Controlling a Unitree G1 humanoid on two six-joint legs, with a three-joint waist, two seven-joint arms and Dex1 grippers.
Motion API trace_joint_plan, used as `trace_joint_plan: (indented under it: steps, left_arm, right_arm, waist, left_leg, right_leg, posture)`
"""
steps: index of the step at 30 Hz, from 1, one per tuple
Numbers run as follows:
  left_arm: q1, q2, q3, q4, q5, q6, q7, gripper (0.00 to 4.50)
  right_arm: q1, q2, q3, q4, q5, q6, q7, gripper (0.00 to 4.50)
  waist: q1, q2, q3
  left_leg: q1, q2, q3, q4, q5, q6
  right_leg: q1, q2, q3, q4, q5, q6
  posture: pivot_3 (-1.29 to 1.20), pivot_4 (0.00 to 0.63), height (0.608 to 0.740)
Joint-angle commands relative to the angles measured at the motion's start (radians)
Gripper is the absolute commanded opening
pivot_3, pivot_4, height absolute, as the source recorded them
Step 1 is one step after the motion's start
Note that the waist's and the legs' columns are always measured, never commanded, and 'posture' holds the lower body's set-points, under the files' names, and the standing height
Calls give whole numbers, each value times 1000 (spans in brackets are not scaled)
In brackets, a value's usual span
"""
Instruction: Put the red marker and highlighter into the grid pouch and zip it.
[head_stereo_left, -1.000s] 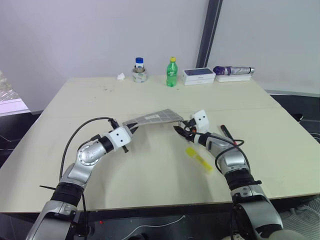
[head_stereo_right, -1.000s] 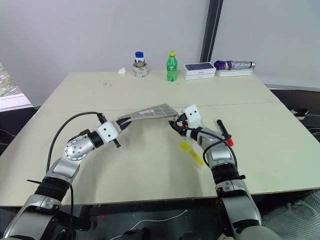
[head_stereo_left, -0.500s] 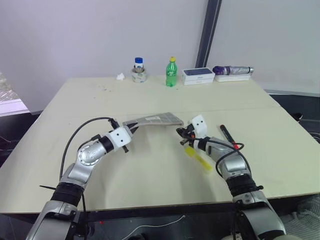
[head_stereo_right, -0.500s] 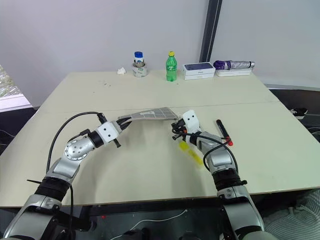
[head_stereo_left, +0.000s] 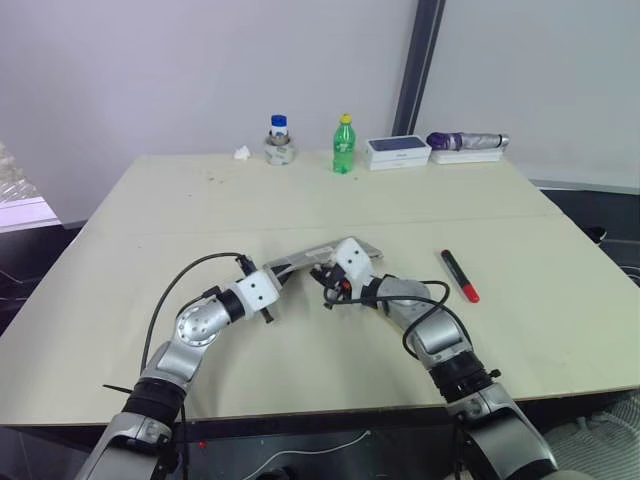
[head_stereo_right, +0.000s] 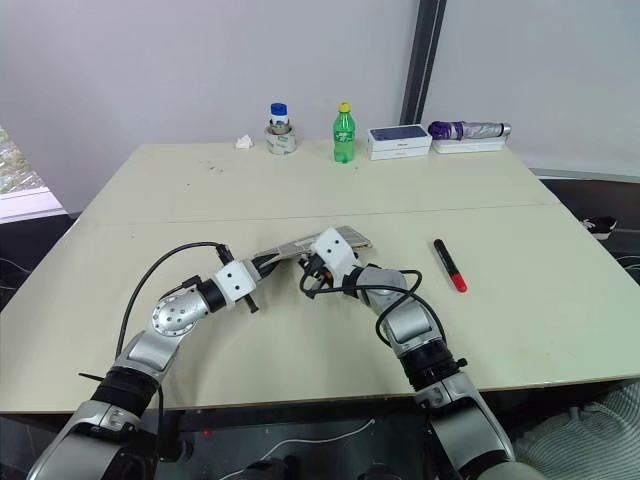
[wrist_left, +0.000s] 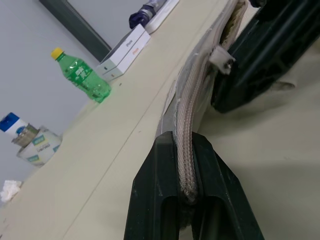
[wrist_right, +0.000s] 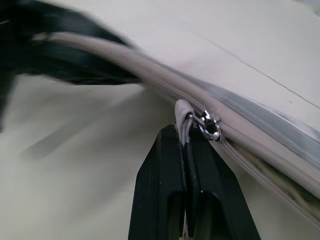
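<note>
- Since a second before, my right gripper (wrist_right: 186, 137) had swung across to my left, from beside the yellow highlighter to the near edge of the grid pouch (head_stereo_left: 325, 254).
- The highlighter, which had lain on the table (head_stereo_left: 200, 200) by my right arm, was no longer on show; I could not tell where it had gone.
- My right fingers were pressed together on the zipper pull (wrist_right: 183, 114), a pale fabric tab hung from a small metal ring.
- My left gripper (wrist_left: 185, 192) was clamped on the pouch's ribbed zipper edge, holding the flat grey fabric lifted off the table, a little lower and nearer my right than before.
- Past the pull, the zipper gaped a little.
- The red marker (head_stereo_left: 459, 275), a slim black barrel with a red end, lay on the smooth beige tabletop well apart to my right, where it had been before.
</note>
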Motion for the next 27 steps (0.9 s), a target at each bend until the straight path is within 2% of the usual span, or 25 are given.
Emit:
trace_joint_plan:
  steps: [1, 12, 15, 19, 22, 27]
  left_arm:
    - [-6, -3, -7, -19, 4, -13, 7, 0]
    - [0, 17, -9, -14, 24, -31, 28, 0]
    - [-3, 12, -7, -14, 25, -27, 37, 0]
    - [4, 19, 0, -19, 41, -30, 74, 0]
    - [8, 30, 20, -24, 58, -55, 124, 0]
    - [37, 55, 27, -36, 51, -83, 136, 0]
  right_arm:
    - [1, 28, 55, -87, -2, -26, 41, 48]
    - [-6, 33, 62, -66, -27, -71, 44, 48]
    - [0, 27, 41, -67, -31, -101, 38, 888]
    - [36, -33, 39, -121, -68, -125, 36, 2879]
    - [119, -115, 41, -238, -95, -113, 54, 4325]
    - [284, -224, -70, -471, -59, -23, 29, 4325]
  waist:
    - [0, 0, 0]
    - [2, 0, 0]
    - [1, 0, 0]
    - [3, 0, 0]
    - [10, 0, 0]
    - [8, 0, 0]
  left_leg:
    - [0, 0, 0, 0, 0, 0]
    - [0, 0, 0, 0, 0, 0]
    - [0, 0, 0, 0, 0, 0]
    - [0, 0, 0, 0, 0, 0]
    - [0, 0, 0, 0, 0, 0]
    - [0, 0, 0, 0, 0, 0]
  right_leg:
    - [0, 0, 0, 0, 0, 0]
    - [0, 0, 0, 0, 0, 0]
    - [0, 0, 0, 0, 0, 0]
    - [0, 0, 0, 0, 0, 0]
    - [0, 0, 0, 0, 0, 0]
    - [0, 0, 0, 0, 0, 0]
  posture:
    - [0, 150, 740]
    - [0, 150, 740]
    - [0, 150, 740]
    - [0, 150, 740]
    - [0, 150, 740]
    - [0, 150, 740]
